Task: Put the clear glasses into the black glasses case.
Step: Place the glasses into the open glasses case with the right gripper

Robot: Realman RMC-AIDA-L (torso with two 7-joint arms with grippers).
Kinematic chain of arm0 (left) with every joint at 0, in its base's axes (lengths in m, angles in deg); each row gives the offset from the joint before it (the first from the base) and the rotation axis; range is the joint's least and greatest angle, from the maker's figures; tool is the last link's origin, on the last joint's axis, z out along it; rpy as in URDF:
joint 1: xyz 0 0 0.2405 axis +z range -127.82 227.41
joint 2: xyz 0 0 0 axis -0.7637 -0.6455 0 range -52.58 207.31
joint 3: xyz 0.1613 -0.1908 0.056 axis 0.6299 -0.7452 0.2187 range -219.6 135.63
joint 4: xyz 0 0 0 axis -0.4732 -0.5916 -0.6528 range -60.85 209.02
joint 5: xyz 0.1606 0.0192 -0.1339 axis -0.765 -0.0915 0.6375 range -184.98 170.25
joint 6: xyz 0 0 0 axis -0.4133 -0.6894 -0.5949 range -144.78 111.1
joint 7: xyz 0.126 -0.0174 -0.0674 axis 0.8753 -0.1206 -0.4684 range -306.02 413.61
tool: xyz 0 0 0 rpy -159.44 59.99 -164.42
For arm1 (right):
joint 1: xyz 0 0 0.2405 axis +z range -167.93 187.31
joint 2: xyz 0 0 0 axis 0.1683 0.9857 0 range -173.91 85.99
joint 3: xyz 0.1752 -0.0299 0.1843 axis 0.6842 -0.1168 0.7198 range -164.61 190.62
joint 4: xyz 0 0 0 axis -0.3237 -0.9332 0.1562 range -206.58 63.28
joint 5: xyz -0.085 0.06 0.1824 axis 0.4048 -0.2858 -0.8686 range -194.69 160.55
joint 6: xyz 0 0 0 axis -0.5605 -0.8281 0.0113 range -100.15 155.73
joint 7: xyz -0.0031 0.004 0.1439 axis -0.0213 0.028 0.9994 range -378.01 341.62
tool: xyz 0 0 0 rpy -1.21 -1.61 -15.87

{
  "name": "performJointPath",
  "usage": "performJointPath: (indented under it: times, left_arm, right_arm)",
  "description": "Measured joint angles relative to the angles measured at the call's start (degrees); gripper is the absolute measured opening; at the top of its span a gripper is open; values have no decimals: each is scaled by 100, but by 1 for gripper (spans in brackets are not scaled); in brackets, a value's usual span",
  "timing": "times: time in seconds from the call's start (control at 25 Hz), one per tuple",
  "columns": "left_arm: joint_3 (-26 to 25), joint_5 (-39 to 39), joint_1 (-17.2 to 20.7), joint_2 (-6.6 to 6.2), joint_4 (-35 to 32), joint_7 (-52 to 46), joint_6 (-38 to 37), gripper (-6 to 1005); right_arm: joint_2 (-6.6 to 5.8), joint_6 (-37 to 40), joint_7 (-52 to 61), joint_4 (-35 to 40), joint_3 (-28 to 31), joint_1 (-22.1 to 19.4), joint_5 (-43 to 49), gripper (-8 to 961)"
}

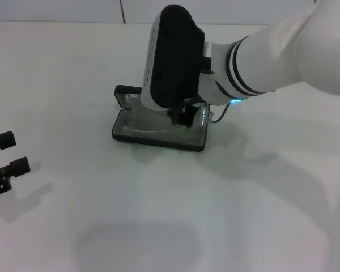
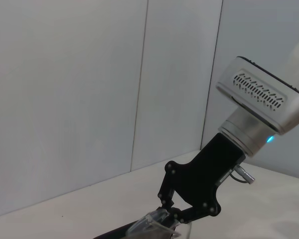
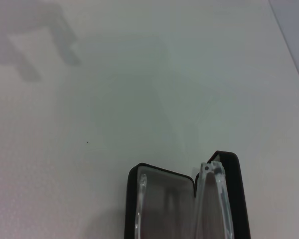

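Observation:
The black glasses case lies open on the table's middle, its grey lining up and its lid raised at the far side. My right gripper hangs just over the case's right half, shut on the clear glasses. In the left wrist view the right gripper pinches the clear glasses low over the case's edge. In the right wrist view the clear glasses sit inside the open case. My left gripper is parked open at the table's left edge.
White tabletop all round the case. The right forearm reaches in from the upper right and covers part of the case. A pale wall stands behind the table.

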Motion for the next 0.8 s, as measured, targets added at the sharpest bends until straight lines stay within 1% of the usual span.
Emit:
performJointPath:
  times: [0.12,0.44,0.8]
  left_arm:
    - [0,0,1,3,5,0,10,572]
    - [0,0,30,12,4,-8,14,571]
    - [0,0,17,11,-9,-15,15,571]
  right_arm:
    - [0,48,13,-1,49,-1,1,110]
    - [0,573,-3,114,290,-9,37,109]
    - [0,651,4,141,322,-9,314,109]
